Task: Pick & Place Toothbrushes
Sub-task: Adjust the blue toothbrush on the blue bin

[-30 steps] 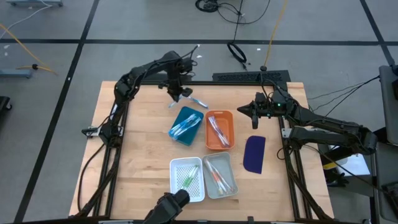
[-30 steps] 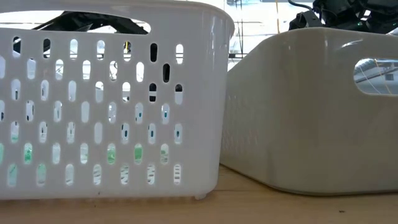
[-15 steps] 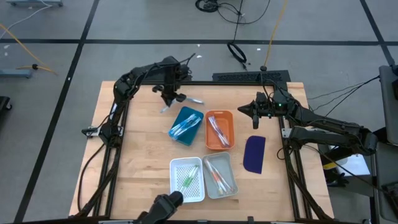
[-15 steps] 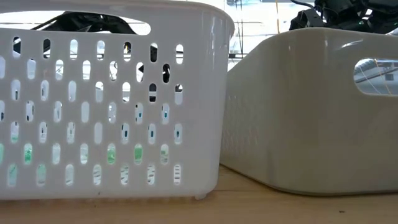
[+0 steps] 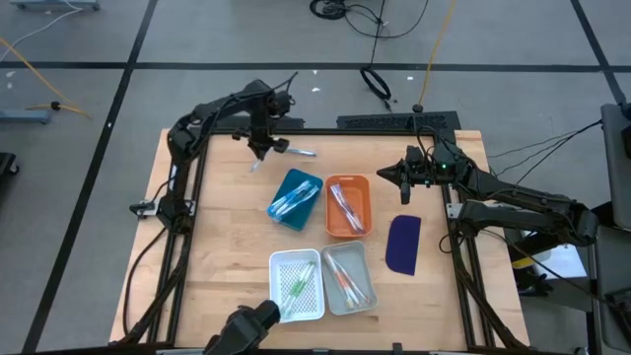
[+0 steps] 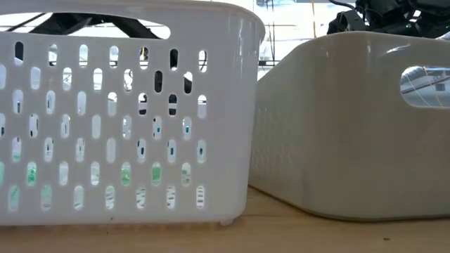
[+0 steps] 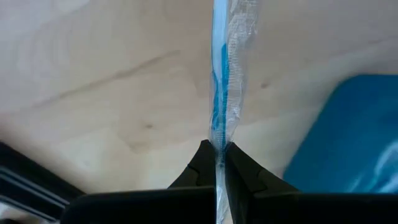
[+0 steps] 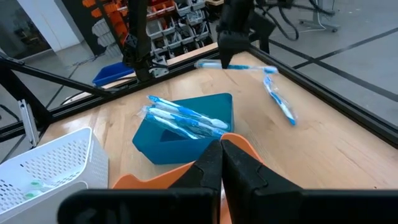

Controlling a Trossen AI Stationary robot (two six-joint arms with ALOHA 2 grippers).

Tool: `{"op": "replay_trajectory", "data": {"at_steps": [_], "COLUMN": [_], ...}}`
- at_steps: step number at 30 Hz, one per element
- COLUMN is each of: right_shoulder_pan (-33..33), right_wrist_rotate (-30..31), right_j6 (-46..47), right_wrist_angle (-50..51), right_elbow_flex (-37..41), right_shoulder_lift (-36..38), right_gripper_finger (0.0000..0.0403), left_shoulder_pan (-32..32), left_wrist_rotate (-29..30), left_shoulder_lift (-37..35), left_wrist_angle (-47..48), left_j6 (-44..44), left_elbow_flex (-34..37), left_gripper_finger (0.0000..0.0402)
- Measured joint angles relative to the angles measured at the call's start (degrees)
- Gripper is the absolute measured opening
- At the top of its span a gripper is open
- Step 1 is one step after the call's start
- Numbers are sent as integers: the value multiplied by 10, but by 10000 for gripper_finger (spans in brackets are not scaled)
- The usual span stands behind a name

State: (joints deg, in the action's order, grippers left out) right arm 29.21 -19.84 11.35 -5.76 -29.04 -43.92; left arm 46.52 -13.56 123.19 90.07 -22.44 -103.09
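High view: left tool [image 5: 261,148] at the desk's [image 5: 227,247] far edge, pinching a wrapped toothbrush [image 5: 296,151] above the wood, beyond the blue tray [image 5: 296,197]. Right tool [image 5: 391,176] pressed together, empty, beside the orange tray [image 5: 348,205]. Left wrist view: fingers [image 7: 202,165] clamp the wrapper.

A white perforated basket [image 6: 126,112] fills the left and centre of the low view. It stands on the wooden table [image 6: 281,228]. Its wall carries rows of upright slots and a long handle opening near the rim. Green and bluish items show through the lower slots; their type cannot be determined. Just beside it, on the right, stands a cream solid-walled bin [image 6: 351,126] with a handle cut-out. Dark arm parts [image 6: 380,15] show above the bin's rim.
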Motion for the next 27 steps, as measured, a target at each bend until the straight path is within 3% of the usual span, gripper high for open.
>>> {"op": "replay_trajectory", "data": {"at_steps": [7,13,17,23,27], "right_shoulder_pan": [0,0,0,0,0], "right_wrist_rotate": [0,0,0,0,0], "right_j6": [-1,-3,-7,-9,-9], "right_wrist_angle": [0,0,0,0,0], "right_elbow_flex": [0,0,0,0,0], "right_shoulder_lift": [0,0,0,0,0], "right_gripper_finger": [0,0,0,0,0], "left_shoulder_pan": [-10,-17,-22,-22,-23], "left_wrist_rotate": [-4,6,54,61,63], "left_shoulder_lift": [-72,-116,-140,-181,-184], "left_wrist_angle": [-2,1,-3,-111,-133], "left_j6": [-25,-52,-72,-97,-100], "left_elbow_flex": [42,153,221,285,314], "left_gripper_finger": [0,0,0,0,0]}}
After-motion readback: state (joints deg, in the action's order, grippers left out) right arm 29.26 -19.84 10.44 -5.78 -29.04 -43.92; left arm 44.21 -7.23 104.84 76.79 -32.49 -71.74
